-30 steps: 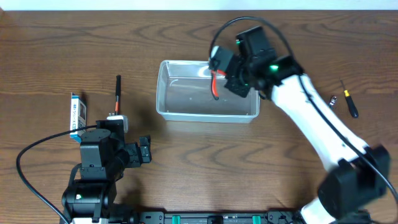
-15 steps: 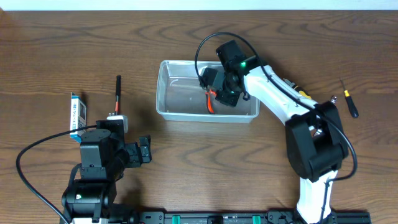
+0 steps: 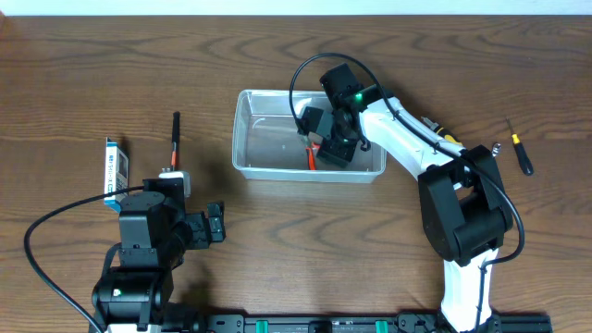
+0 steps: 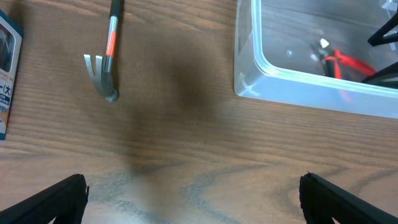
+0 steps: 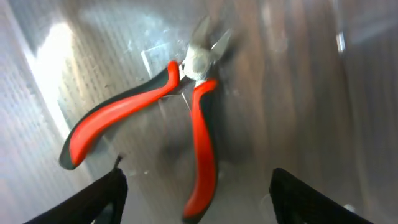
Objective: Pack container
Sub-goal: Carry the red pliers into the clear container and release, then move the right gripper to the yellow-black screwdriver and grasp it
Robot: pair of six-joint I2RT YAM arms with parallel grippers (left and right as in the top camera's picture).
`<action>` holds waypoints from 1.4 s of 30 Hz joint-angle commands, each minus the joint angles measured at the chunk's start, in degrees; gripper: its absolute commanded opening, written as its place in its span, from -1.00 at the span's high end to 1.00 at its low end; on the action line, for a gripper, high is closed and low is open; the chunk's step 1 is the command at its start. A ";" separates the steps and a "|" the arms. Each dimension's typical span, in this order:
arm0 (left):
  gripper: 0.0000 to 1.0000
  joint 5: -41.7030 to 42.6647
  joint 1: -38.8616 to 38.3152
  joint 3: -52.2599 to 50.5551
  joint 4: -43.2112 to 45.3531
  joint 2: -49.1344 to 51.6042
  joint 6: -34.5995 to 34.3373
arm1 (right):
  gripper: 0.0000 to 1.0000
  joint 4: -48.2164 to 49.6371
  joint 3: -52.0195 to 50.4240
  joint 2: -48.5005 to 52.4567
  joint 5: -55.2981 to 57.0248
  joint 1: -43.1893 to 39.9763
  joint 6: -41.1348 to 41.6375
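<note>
The clear container [image 3: 259,168] sits mid-table. Red-handled pliers [image 3: 314,155] lie on its floor, handles spread. My right gripper [image 3: 335,141] hangs inside the container just above them, open; in the right wrist view the pliers [image 5: 199,124] lie free between my spread fingertips [image 5: 99,199], untouched by either. My left gripper [image 3: 215,225] rests open near the front left, holding nothing. In the left wrist view the container [image 4: 261,68] is at upper right with the pliers [image 4: 345,62] seen through its wall.
A hammer [image 3: 175,139] lies left of the container, and a blue-and-white box [image 3: 114,171] farther left. A black screwdriver [image 3: 521,153] and a small metal bit [image 3: 496,148] lie at the far right. The right arm reaches over the container's right end.
My right gripper came down into the container with the pliers, then opened and let them go onto the floor. The left arm has not moved.
</note>
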 commanded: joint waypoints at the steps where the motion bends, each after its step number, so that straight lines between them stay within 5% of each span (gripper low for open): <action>1: -0.96 -0.46 0.28 1.11 -0.15 -0.11 -0.48 | -0.52 -1.51 3.21 -1.70 -0.70 0.48 2.45; 7: -0.96 -0.44 0.28 1.11 -0.13 -0.11 -0.48 | -0.56 -11.04 17.42 -9.64 1.57 -0.28 9.27; 11: -0.96 -0.46 0.28 1.11 -0.13 -0.11 -0.48 | -0.91 -15.23 26.25 -13.88 13.25 -4.15 15.06; 14: -0.96 -0.46 0.28 1.11 -0.13 -0.11 -0.48 | -0.93 -22.88 30.93 -14.29 14.23 -10.51 12.92; 25: -0.96 -0.46 0.28 1.11 -0.13 -0.11 -0.50 | -0.99 -29.92 30.75 -3.56 10.60 -30.10 2.91; 42: -0.96 -0.46 0.28 1.11 -0.11 -0.11 -0.50 | -0.99 -29.24 29.42 14.14 7.34 -31.45 2.34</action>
